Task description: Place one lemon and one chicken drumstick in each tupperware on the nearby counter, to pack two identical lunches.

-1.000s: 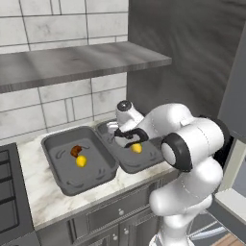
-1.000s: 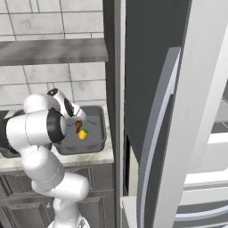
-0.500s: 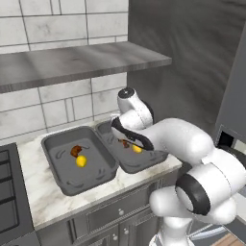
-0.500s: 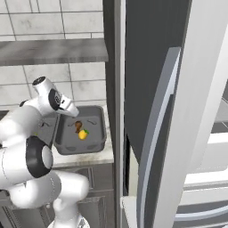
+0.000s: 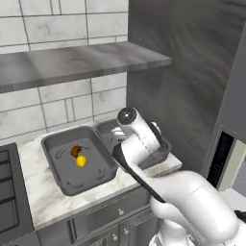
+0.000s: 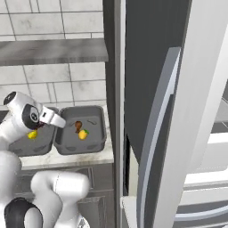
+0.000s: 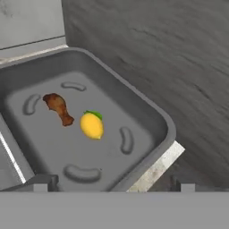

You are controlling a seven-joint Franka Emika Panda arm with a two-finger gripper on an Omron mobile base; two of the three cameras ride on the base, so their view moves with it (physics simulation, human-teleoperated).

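Two dark grey tupperware trays stand side by side on the pale counter (image 5: 43,202). The left tupperware (image 5: 98,172) holds a chicken drumstick (image 5: 75,151) and a lemon (image 5: 81,161). My arm covers most of the right tupperware (image 5: 162,146) in the left base view. From the right, that tray (image 6: 99,133) holds a drumstick (image 6: 78,125) and a lemon (image 6: 83,133). In the hand view my gripper (image 7: 112,184) hangs open and empty above that tray (image 7: 134,112), over its drumstick (image 7: 58,107) and lemon (image 7: 91,125).
A grey wall shelf (image 5: 72,60) juts out above the counter. A stove (image 5: 7,192) borders the counter on the left. A tall dark panel (image 5: 192,72) stands right of the trays, and an open fridge door (image 6: 178,133) lies beyond it.
My arm has lifted out of the right tray and pulled back toward the base, its white bulk now low in front of the counter. The jaws have stayed open and the food has not moved.
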